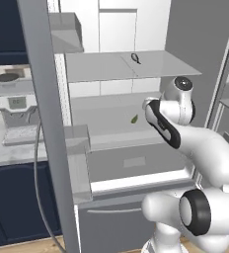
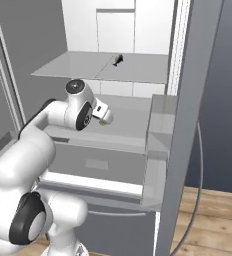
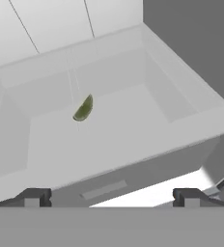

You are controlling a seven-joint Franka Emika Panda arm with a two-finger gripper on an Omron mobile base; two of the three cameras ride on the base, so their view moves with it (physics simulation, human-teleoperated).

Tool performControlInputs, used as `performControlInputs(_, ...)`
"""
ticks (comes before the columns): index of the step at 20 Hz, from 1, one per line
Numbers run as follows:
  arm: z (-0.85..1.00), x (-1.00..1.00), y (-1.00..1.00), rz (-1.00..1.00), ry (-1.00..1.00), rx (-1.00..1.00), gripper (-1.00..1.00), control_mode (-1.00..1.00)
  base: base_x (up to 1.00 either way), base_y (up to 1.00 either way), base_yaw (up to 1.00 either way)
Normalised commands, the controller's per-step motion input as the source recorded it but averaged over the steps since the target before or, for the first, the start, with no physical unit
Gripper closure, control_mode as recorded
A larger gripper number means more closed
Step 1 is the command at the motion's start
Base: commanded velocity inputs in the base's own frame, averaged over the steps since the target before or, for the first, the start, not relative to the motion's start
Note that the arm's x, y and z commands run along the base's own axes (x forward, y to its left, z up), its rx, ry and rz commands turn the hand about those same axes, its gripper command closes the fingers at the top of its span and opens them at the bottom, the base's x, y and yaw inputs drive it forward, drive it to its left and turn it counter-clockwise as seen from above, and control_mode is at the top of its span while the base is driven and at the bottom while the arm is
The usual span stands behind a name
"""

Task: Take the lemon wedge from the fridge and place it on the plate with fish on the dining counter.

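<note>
Gripper (image 3: 111, 198): fingers spread wide, nothing between them, aimed into the open fridge (image 1: 136, 163).
Lemon wedge (image 3: 83, 108): lying on middle fridge shelf, ahead of fingertips, apart.
Small dark object (image 1: 136, 58): upper shelf.

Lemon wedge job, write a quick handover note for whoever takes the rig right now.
Hand: open, holding nothing, aimed into the open fridge.
Lemon wedge: lying on the middle fridge shelf, ahead of the hand, not yet touched. A small dark object sits on the shelf above; leave it.
Done: fridge open, arm reaching in.
Left: grasp the wedge, carry it to the plate with fish.
</note>
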Motion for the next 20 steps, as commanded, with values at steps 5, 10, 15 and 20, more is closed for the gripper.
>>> performControlInputs(5, 0.00, 0.00, 0.00, 0.00, 0.00, 0.00, -1.00, 1.00, 0.07, 0.00, 0.01)
performControlInputs(10, 0.00, 0.00, 0.00, 0.00, 0.00, 0.00, -1.00, 1.00, 0.48, 0.21, 0.00)
performControlInputs(15, 0.00, 0.00, 0.00, 0.00, 0.00, 0.00, -1.00, 1.00, 0.34, 0.17, 0.00)
performControlInputs(20, -0.13, 0.06, 0.00, 0.00, 0.01, 0.00, -1.00, -1.00, 0.11, 0.06, 0.00)
